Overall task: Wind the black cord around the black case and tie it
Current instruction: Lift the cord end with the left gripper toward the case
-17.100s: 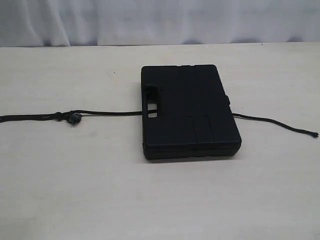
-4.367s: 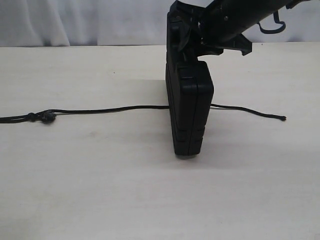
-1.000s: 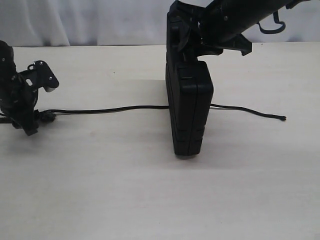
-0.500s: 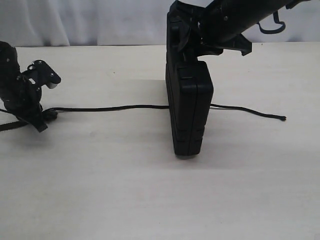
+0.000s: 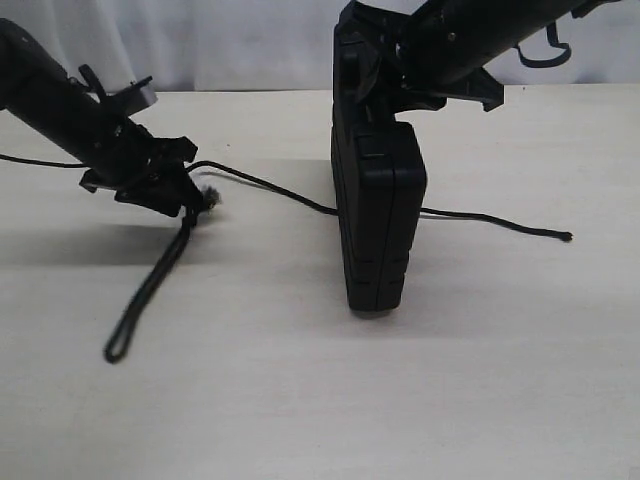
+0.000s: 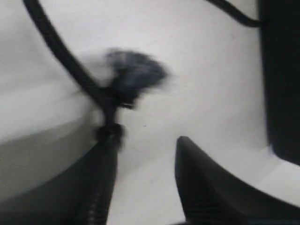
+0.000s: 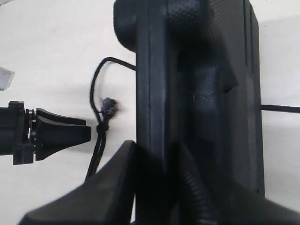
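Black cord (image 5: 270, 187) runs from behind black case (image 5: 378, 220) up and left to left pincer (image 5: 188, 200), clear of the surface (image 5: 300, 400) on that stretch; knot (image 5: 205, 200) with frayed tuft sits right at the pincer tips; below the knot a doubled loop (image 5: 120, 345) hangs down and its end lies on the surface; far end (image 5: 568, 237) lies flat to the right of the case. Left wrist view is blurred: cord lies against one finger (image 6: 93, 187), a gap shows to the other finger; clamped or merely hooked, cannot tell. Case stands on its narrow edge on the surface, upright, mid-scene; right pincer (image 5: 372, 95) clenched on its handle bar, one finger in the handle opening.
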`<state>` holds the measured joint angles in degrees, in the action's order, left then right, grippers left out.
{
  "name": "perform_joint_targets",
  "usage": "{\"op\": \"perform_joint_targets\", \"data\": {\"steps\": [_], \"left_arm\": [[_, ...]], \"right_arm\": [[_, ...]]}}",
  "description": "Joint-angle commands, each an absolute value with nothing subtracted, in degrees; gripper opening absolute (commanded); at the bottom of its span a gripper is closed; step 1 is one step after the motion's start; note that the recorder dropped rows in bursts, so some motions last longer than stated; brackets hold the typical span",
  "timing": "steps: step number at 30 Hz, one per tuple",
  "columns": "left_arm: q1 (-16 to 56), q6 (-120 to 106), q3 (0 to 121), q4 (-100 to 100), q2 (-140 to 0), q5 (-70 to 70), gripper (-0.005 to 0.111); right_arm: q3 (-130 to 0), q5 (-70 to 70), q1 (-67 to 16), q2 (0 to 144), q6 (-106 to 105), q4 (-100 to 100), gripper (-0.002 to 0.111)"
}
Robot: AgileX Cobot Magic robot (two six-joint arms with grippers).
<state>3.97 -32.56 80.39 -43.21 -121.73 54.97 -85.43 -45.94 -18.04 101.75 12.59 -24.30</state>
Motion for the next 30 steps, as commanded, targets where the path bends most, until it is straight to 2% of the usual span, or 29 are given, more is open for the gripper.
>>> {"op": "perform_joint_targets", "data": {"steps": [1, 3, 7, 12, 18, 22, 30], "left_arm": [[4.1, -29.7, 80.7, -47.6, -122.0, 59.3, 0.057], [4.1, -32.1, 80.7, -49.3, -122.0, 63.1, 0.061], [4.1, -45.1, 80.7, -50.4, -121.2, 70.0, 0.061], [4.1, -55.9, 80.7, -43.7, -118.5, 69.6, 0.061], [4.1, -56.5, 80.7, -28.0, -116.7, 63.4, 0.06], [5.2, -67.4, 80.7, -22.4, -116.7, 60.9, 0.06], [12.1, -108.5, 80.7, -17.7, -116.7, 57.3, 0.041]], "right_arm": [[-85.2, -46.3, -18.2, 102.0, 12.7, -25.1, 0.004], [-85.2, -46.3, -18.2, 102.0, 12.7, -25.1, 0.004], [-85.2, -46.3, -18.2, 102.0, 12.7, -25.1, 0.004], [-85.2, -46.3, -18.2, 102.0, 12.7, -25.1, 0.004], [-85.2, -46.3, -18.2, 102.0, 12.7, -25.1, 0.004], [-85.2, -46.3, -18.2, 102.0, 12.7, -25.1, 0.004], [-85.2, -46.3, -18.2, 102.0, 12.7, -25.1, 0.004]]}}
